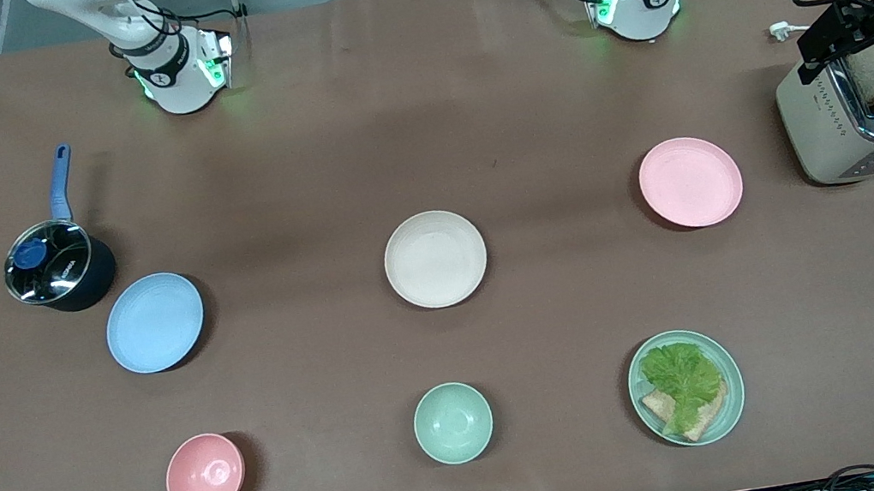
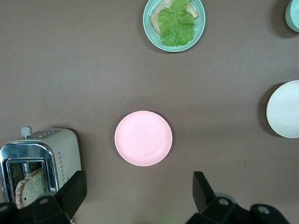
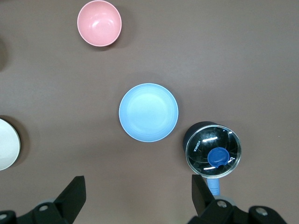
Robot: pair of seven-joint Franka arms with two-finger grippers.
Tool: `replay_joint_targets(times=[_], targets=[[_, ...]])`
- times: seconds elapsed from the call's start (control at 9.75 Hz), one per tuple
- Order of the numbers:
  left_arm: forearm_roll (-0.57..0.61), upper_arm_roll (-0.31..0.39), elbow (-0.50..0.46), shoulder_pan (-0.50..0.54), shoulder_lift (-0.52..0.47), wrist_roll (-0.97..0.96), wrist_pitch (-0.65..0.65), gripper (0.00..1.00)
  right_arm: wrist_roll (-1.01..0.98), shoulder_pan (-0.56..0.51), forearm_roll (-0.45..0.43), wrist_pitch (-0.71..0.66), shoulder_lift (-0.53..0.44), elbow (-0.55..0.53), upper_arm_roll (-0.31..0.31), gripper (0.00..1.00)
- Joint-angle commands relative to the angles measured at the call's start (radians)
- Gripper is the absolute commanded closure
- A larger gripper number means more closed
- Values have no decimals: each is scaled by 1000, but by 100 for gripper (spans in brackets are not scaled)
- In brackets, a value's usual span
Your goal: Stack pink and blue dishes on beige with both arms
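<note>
Three matte round plates with raised rims lie flat on the brown table, well apart: the beige plate (image 1: pixel 435 259) mid-table, the pink plate (image 1: pixel 690 182) toward my left arm's end of it, the blue plate (image 1: pixel 155 322) toward my right arm's end. My left gripper (image 2: pixel 140 193) hangs spread and empty high above the pink plate (a chrome toaster (image 1: pixel 860 117) stands near). My right gripper (image 3: pixel 139 196) hangs spread too, high above the blue plate.

The light is bright and even, coming from above. Each dish drops a small soft shadow on the brown table (image 1: pixel 304 170). The toaster (image 1: pixel 860 121) and the pot's glass lid (image 3: pixel 213 150) shine with glare. Everything looks sharp, with no blur.
</note>
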Motion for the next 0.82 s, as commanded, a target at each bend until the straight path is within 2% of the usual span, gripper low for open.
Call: replay_joint_targets(times=[0.0,0.31,0.41,0.51,0.62,0.72], targets=[[-22,-1,-39,6,-3,2,19,0,-5,-15,19,-6,-10,-1,4,0],[-20,12,-43,8,9,8,4,0,-19,-18,4,-9,-5,-1,3,0],[-23,47,-54,15,12,16,4,1,-22,-18,4,2,6,-11,3,0],[-23,78,-89,15,12,18,22,2,-22,-21,13,6,39,-13,3,0],[-37,118,-155,15,9,28,94,2,-46,-42,24,11,67,-34,1,0],[-43,129,-236,15,9,45,173,2,-115,-52,56,85,73,-103,-22,0]])
